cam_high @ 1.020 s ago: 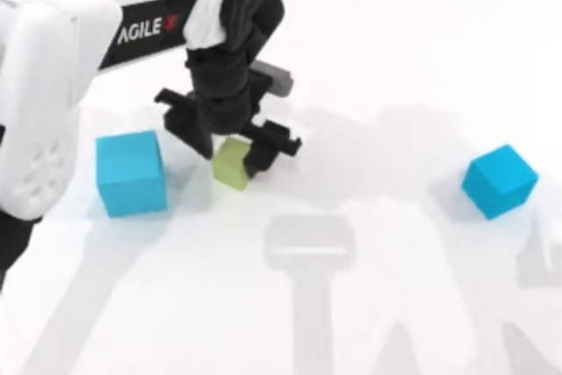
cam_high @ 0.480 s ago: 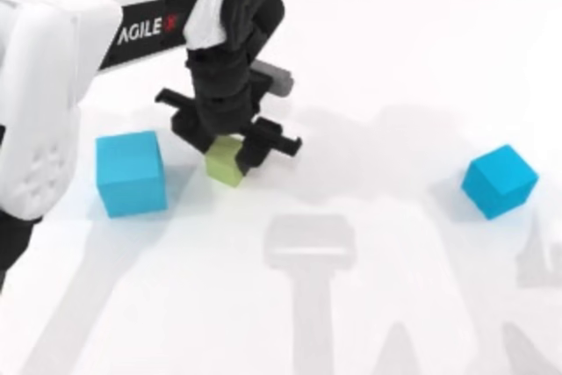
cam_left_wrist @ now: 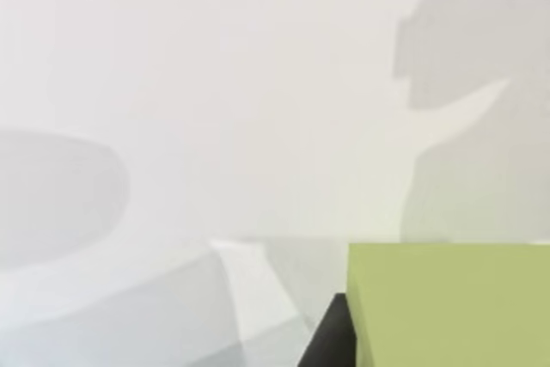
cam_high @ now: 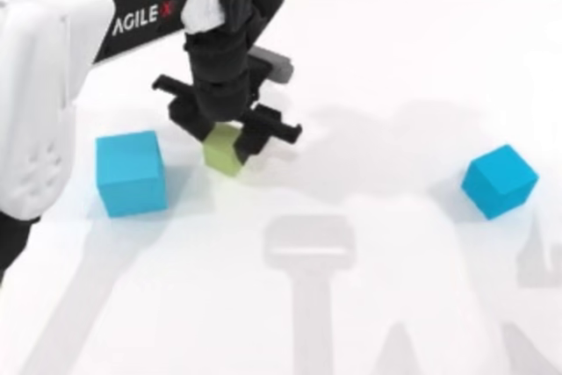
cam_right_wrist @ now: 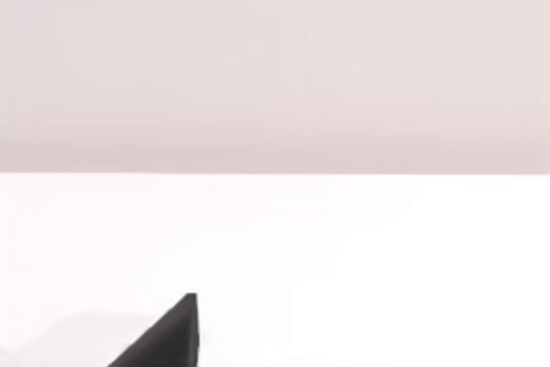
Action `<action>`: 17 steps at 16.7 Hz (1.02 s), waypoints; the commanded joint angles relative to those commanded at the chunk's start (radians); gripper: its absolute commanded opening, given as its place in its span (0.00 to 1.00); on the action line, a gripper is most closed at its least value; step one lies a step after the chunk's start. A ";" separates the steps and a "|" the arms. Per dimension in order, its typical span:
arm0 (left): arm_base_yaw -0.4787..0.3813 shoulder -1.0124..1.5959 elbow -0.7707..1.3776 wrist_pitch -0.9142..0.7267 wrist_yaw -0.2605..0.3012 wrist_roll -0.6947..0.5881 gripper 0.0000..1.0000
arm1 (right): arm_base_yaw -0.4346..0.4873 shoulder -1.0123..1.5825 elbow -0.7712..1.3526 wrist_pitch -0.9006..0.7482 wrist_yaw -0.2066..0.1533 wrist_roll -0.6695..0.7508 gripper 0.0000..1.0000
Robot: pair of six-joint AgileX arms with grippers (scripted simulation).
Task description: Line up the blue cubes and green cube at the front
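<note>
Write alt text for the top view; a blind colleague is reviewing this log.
The left arm's end effector is shut on the small green cube on the white table. A larger blue cube sits just to its left, apart from it, and a smaller blue cube sits far to the right.

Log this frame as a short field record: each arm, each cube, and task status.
left hand: over the table's left-centre, shut on the green cube
green cube: between the fingers, seemingly lifted off the table
larger blue cube: on the table at left, apart from the green cube
smaller blue cube: on the table at far right, turned at an angle
right arm: out of the top view; only a dark tip shows in its wrist view
task status: cubes not yet lined up
</note>
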 joint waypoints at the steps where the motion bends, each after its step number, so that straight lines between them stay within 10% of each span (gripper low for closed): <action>1: 0.003 -0.007 0.029 -0.038 0.000 -0.001 0.00 | 0.000 0.000 0.000 0.000 0.000 0.000 1.00; 11: -0.002 -0.033 0.129 -0.168 0.002 -0.012 0.00 | 0.000 0.000 0.000 0.000 0.000 0.000 1.00; 17: -0.166 -0.042 0.124 -0.188 -0.011 -0.297 0.00 | 0.000 0.000 0.000 0.000 0.000 0.000 1.00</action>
